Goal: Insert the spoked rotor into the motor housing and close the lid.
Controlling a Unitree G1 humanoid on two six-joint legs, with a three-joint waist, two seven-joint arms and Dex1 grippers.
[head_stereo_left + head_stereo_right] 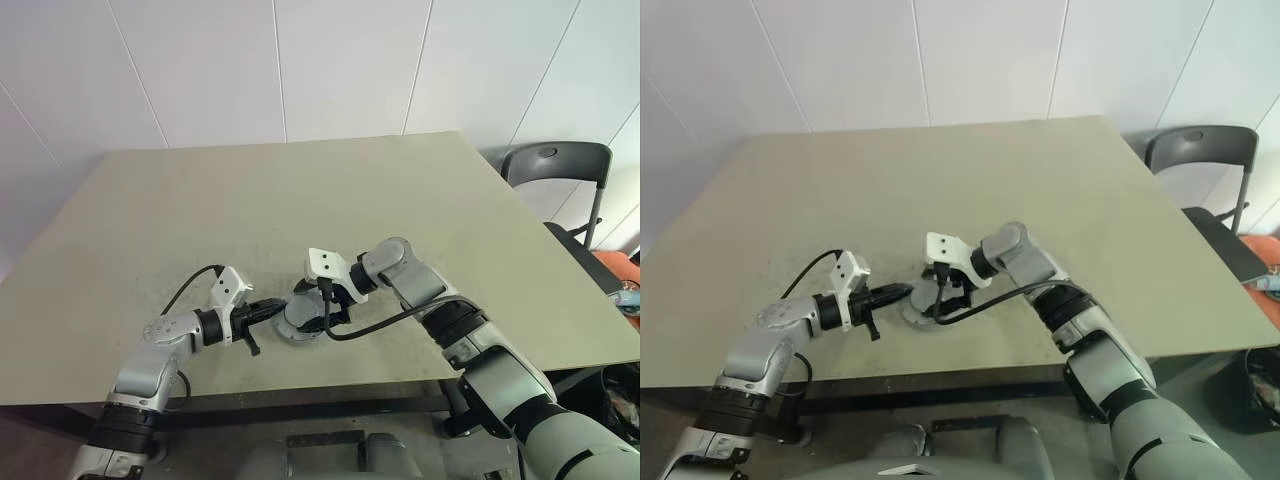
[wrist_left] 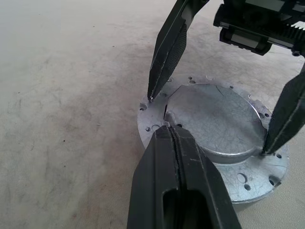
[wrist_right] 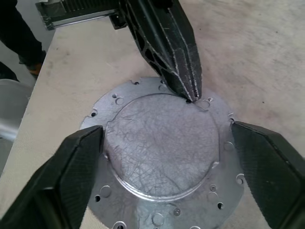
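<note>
Tabletop (image 1: 300, 200): lid (image 3: 164, 148) between open right claw (image 3: 167, 148) fingers, left claw (image 2: 167, 130) tip touching.

On the table (image 1: 970, 190), both grippers meet at a grey disc (image 1: 923, 312), probably the lid.

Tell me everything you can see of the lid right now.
The lid is a flat, scratched, silvery-grey metal disc: a raised round centre with a flat rim pierced by small holes and notches. It lies level atop a round body on the table, covering what is beneath. The left gripper, fingers shut, presses its tip on the rim's edge. The right gripper straddles the raised centre, fingers spread wide at its sides.
</note>
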